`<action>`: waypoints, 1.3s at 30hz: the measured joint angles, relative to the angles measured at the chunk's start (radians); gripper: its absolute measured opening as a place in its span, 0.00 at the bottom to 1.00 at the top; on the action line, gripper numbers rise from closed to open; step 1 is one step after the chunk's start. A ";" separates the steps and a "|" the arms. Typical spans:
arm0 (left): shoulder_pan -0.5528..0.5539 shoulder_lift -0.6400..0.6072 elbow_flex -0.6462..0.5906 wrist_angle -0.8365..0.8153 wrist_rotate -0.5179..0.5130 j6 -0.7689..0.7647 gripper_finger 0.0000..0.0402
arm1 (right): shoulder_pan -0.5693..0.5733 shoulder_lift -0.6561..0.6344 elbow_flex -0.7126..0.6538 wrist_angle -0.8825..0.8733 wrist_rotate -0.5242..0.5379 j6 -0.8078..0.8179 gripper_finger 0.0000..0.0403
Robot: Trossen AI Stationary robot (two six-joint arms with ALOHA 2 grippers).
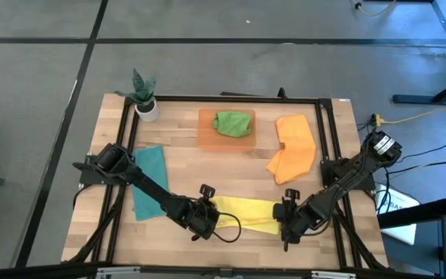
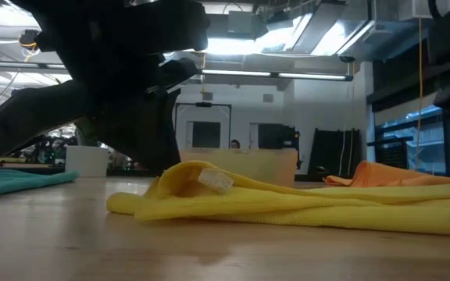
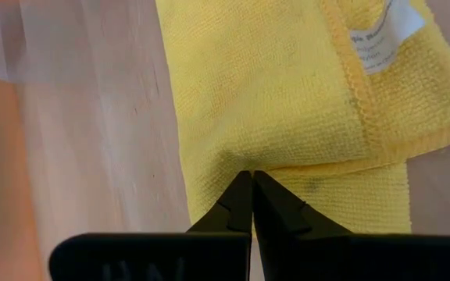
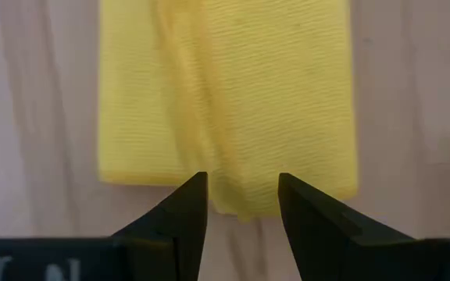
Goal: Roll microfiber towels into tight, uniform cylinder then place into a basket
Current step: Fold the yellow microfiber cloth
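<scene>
Yellow towel (image 1: 248,214) flat at lower centre of the worktop (image 1: 184,155), folded, label showing. Left gripper (image 1: 205,219) at its left end, fingers (image 3: 241,207) pressed together on the cloth. Right gripper (image 1: 288,220) at its right end, fingers (image 4: 186,211) apart. Green towel (image 1: 233,122) bunched in orange basket (image 1: 207,138), upper centre. Teal towel (image 1: 149,180) left, orange towel (image 1: 293,147) right.

Four towels lie on one table (image 1: 184,155): one yellow towel (image 1: 242,214), one teal towel (image 1: 149,183), one orange towel (image 1: 293,147) and one green towel (image 1: 233,122). There is one basket (image 1: 207,136), and the green towel is the only one in it. One potted plant (image 1: 144,97) stands at a corner. Two grippers are in view, the left gripper (image 1: 207,193) and the right gripper (image 1: 289,194), one at each end of the yellow towel.
</scene>
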 joint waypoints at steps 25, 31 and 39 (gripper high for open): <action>0.001 0.000 0.000 -0.001 0.027 -0.007 0.00 | 0.034 0.149 0.041 0.080 0.207 -0.106 0.35; 0.001 0.000 0.000 -0.001 0.027 -0.007 0.00 | 0.034 0.148 0.078 0.015 0.224 -0.103 0.16; 0.001 0.000 0.000 0.000 0.027 -0.007 0.00 | 0.034 0.148 0.080 0.019 0.219 -0.099 0.03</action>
